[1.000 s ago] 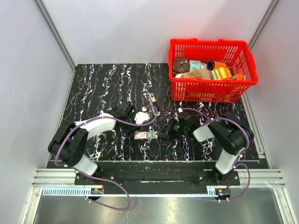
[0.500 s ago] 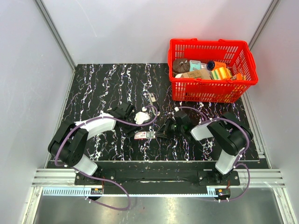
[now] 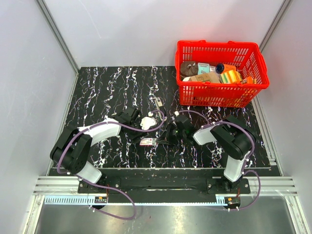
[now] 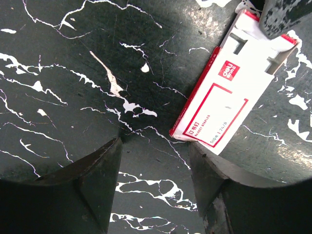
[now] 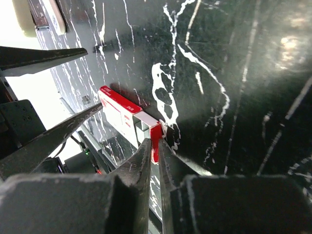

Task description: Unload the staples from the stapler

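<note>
A red and white staple box [image 3: 148, 142] lies flat on the black marble table [image 3: 107, 87], in front of both arms. My right gripper [image 3: 164, 139] is at the box's right end. In the right wrist view this gripper [image 5: 155, 144] is shut on the box's red end flap [image 5: 155, 139]. My left gripper [image 4: 156, 146] stands open over bare table, with the staple box [image 4: 219, 107] just past its right finger [image 4: 209, 170] and nothing between the jaws. A small pale elongated thing [image 3: 158, 102], possibly the stapler, lies farther back. No loose staples show.
A red basket [image 3: 222, 92] full of assorted items stands at the back right. Grey walls enclose the table on three sides. The two arms' wrists are close together around the box.
My right gripper has moved left up to the box and pinched its end flap shut. The box has shifted slightly left. The left arm has stayed put.
</note>
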`<state>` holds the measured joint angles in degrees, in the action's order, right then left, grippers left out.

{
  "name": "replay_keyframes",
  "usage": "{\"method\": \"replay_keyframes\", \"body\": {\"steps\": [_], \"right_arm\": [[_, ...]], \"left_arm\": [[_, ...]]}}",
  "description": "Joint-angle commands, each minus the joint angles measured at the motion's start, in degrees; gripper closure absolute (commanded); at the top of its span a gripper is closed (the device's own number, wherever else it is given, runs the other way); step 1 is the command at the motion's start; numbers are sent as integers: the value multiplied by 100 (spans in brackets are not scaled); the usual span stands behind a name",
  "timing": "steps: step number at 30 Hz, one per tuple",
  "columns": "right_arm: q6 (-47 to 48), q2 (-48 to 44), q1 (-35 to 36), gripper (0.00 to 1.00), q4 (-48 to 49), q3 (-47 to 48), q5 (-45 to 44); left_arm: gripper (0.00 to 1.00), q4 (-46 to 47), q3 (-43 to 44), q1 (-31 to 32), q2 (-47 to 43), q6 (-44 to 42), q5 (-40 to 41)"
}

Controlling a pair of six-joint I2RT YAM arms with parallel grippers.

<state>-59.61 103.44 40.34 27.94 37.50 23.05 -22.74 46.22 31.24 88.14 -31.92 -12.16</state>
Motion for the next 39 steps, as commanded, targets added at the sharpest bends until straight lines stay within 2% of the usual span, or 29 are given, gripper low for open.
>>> {"method": "replay_keyframes", "body": {"steps": [1, 7, 17, 24, 32, 34, 36, 37, 39], "right_arm": [[99, 211, 158, 85, 150, 284, -11], [29, 405, 255, 84, 510, 346, 59], [-41, 616, 308, 74, 1055, 267, 305], [178, 318, 308, 69, 582, 170, 148], [1012, -516, 282, 39, -1631, 434, -668], [1214, -797, 264, 27, -2150, 469, -950], [1434, -1131, 264, 4, -2678, 565, -1257], [1557, -1307, 264, 1, -3054, 644, -1398], [1812, -1702, 264, 1, -3566, 846, -1680]], "left_arm": [[39, 156, -16, 31, -77, -42, 109], [39, 156, 1, 40, -77, -51, 135], [39, 121, 98, 83, -25, -69, 170], [39, -37, 186, 84, -42, -42, 127], [38, -871, 704, 40, -516, 72, -120], [37, -1143, 853, 13, -762, 81, -120], [35, -1398, 1020, -66, -1069, 107, -93], [34, -1530, 1134, -135, -1201, 125, -85], [30, -1855, 1397, -311, -1465, 169, -102]]}}
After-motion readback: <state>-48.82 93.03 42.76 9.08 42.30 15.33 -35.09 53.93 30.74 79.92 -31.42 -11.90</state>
